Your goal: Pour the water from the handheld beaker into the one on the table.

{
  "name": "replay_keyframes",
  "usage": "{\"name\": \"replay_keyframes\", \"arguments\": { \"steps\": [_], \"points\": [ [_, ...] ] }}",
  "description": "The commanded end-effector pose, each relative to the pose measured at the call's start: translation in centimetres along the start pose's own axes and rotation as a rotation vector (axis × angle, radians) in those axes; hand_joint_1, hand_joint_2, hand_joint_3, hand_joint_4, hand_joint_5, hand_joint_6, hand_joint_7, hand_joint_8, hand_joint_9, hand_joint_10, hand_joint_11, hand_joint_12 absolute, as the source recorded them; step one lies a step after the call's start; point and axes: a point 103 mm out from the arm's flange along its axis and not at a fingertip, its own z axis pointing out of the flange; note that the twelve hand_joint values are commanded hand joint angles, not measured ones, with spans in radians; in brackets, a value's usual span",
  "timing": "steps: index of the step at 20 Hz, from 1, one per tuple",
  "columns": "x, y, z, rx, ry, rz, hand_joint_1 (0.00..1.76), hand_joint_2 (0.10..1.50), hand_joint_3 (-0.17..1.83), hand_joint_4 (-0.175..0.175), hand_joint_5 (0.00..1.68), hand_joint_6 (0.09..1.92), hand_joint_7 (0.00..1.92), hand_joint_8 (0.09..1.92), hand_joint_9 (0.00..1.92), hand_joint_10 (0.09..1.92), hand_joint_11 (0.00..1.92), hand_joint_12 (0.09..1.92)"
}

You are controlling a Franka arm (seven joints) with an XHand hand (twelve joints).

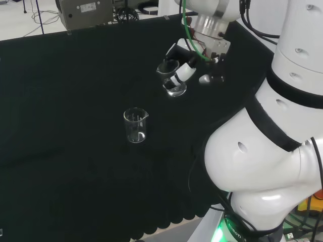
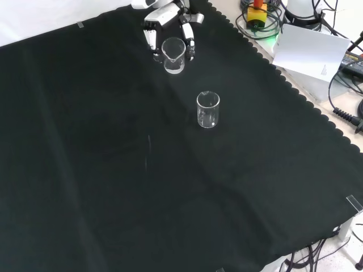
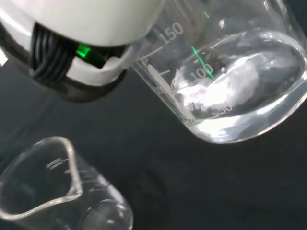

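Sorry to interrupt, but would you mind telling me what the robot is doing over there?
The hand holds a clear beaker with some water in it above the black cloth. A second beaker stands upright on the cloth, apart from the held one. No water is leaving the held beaker, so pouring has not begun.

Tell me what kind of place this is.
Probably a robotics lab: a white robot arm works at a bench draped in black cloth, its hand holding a glass beaker, with cables alongside.
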Motion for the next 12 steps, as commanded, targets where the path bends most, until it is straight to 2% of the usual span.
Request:
{"name": "replay_keyframes", "arguments": {
  "steps": [1,6,9,12],
  "points": [
    [2.9,-2.4,1.5,0.115,-0.065,-0.014,1.32,0.52,0.89,-0.175,1.28,0.74,1.34,0.70,1.69,0.31,1.40,0.71],
    [4.0,-2.0,2.2,0.199,-0.142,-0.048,1.32,0.52,0.90,-0.175,1.28,0.76,1.34,0.72,1.67,0.37,1.39,0.72],
    [4.3,-1.9,2.5,0.258,-0.203,-0.051,1.32,0.52,0.90,-0.175,1.28,0.76,1.33,0.72,1.67,0.38,1.39,0.72],
    [4.1,-2.0,2.3,0.279,-0.236,-0.045,1.32,0.51,0.91,-0.175,1.27,0.78,1.32,0.75,1.65,0.43,1.38,0.73]
  ]
}}
